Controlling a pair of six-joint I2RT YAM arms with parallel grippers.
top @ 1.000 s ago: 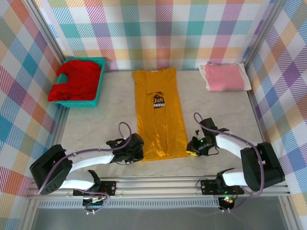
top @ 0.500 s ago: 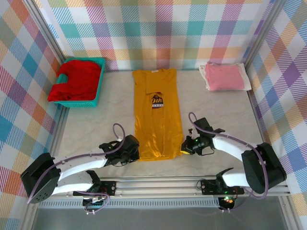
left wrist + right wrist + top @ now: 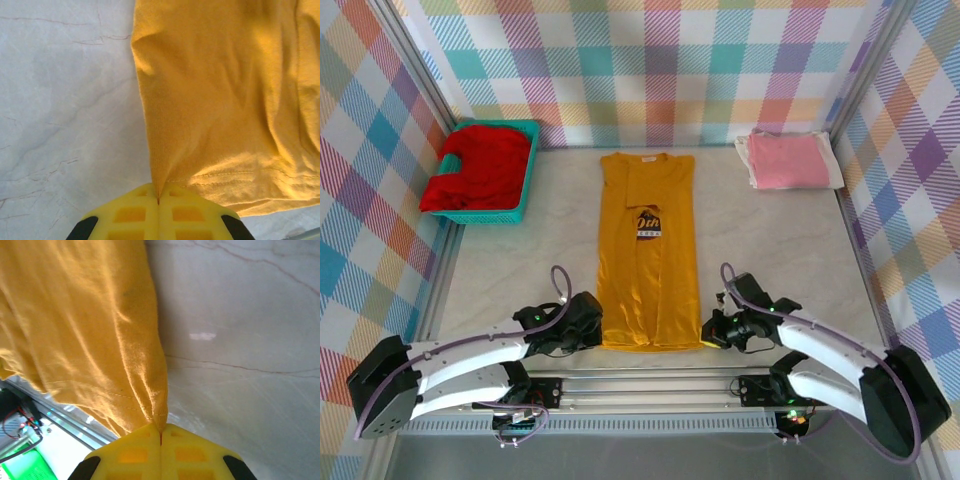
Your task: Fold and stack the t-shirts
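3 tees: yellow [image 3: 648,270], pink [image 3: 788,160], red [image 3: 480,165]

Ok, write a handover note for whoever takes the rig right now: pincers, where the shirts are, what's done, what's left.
Pincers: left pincer shut on the yellow shirt at its near-left hem corner; right pincer shut on its near-right hem corner.
Yellow shirt: lengthwise mid-table, sleeves tucked in, collar at the far end.
Pink shirt: folded, far right corner.
Red shirt: crumpled in the teal basket, far left.
Done: pink folded.
Left: likely fold yellow hem to collar, stack it, then fold and stack red.
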